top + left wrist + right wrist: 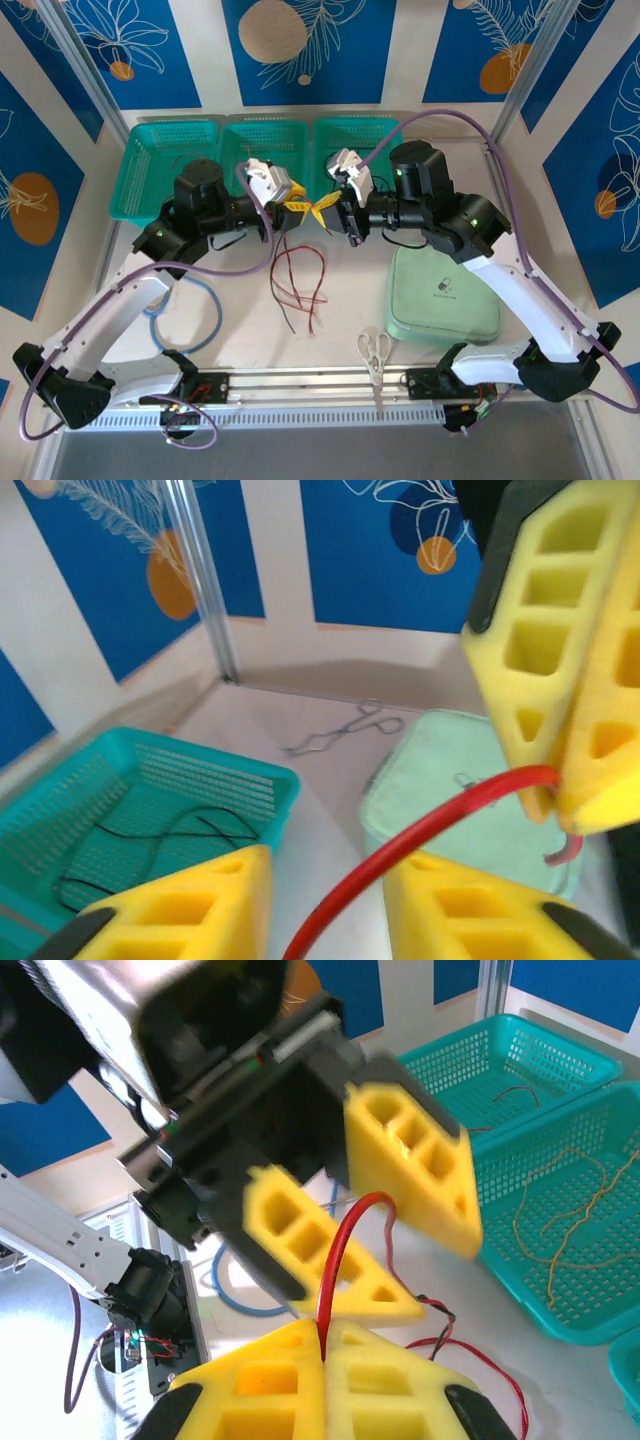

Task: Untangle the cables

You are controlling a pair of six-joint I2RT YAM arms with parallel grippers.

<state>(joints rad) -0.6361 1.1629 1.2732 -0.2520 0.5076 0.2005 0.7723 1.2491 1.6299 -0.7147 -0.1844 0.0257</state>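
Two of the cables, the black cable [165, 832] and the yellow-tan cable [575, 1205], are already lying in the teal baskets [170, 124] as, just in front of them, the right end effector [325, 1332] is pinching a red cable [345, 1240], the left end effector [325, 880] standing spread around it, with more red strands [292, 285] waiting on the tabletop [340, 320].

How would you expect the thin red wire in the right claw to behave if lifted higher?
Probably floppy: the thin red wire arcs above the right claw. Likely very light, being so thin. It may snag, as red loops cross below.
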